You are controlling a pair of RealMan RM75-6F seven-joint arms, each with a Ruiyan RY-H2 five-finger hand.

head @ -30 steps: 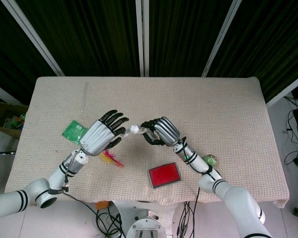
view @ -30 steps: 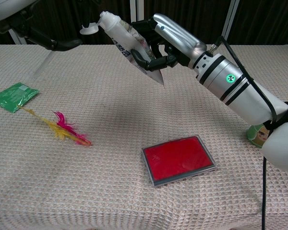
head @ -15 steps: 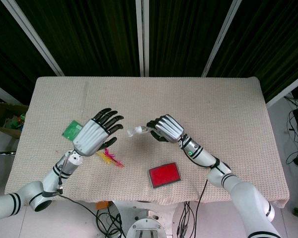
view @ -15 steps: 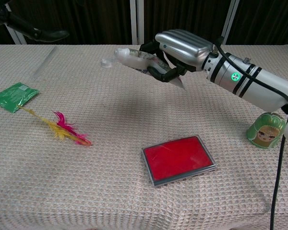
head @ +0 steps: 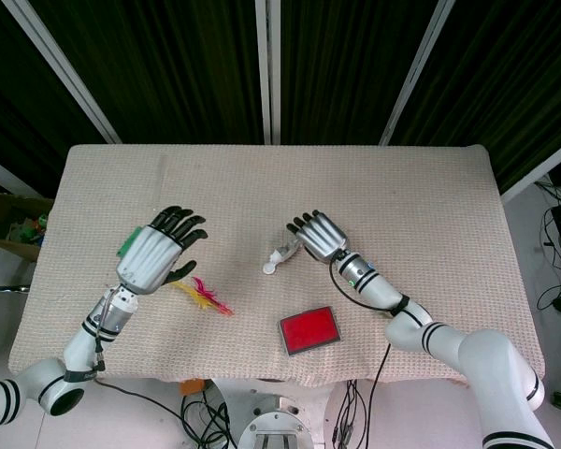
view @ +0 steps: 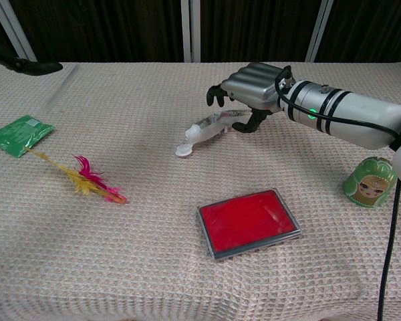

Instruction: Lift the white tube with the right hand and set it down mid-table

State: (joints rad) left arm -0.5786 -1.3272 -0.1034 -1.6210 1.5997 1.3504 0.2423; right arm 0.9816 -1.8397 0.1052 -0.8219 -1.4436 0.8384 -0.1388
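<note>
Head view. Table (head: 421, 196) with a beige woven cloth fills the middle of the frame. White tube (head: 280, 256) lies just left of frame centre, cap end toward lower left, resting on the cloth. Right hand (head: 318, 236) sits palm-down directly right of the tube, its fingers over the tube's tail end; from this angle I cannot tell whether the fingers are clamped on the tube or only resting over it. Left hand (head: 154, 256) is at centre left, raised above the table, fingers spread, holding nothing. Green packet (head: 127, 245) shows only as a sliver at the left hand's edge. Pink-and-yellow feather (head: 204, 296) lies lower left of the tube, well apart from it. Red case (head: 309, 329) lies below centre, near the front edge.

Chest view. White tube (view: 204, 132) lies on the cloth slightly above frame centre, cap at lower left, body slanting up to the right under the right hand (view: 252, 89). The hand is low over the table, fingers open above the tube's tail; the thumb touches the tube from the near side. Contact is visible, but no grip. Green packet (view: 21, 134) at left edge, feather (view: 87, 179) just right and below it, touching its corner. Red case (view: 248, 222) lower centre. A green figurine (view: 370, 182) stands upright at right edge, below the forearm.
</note>
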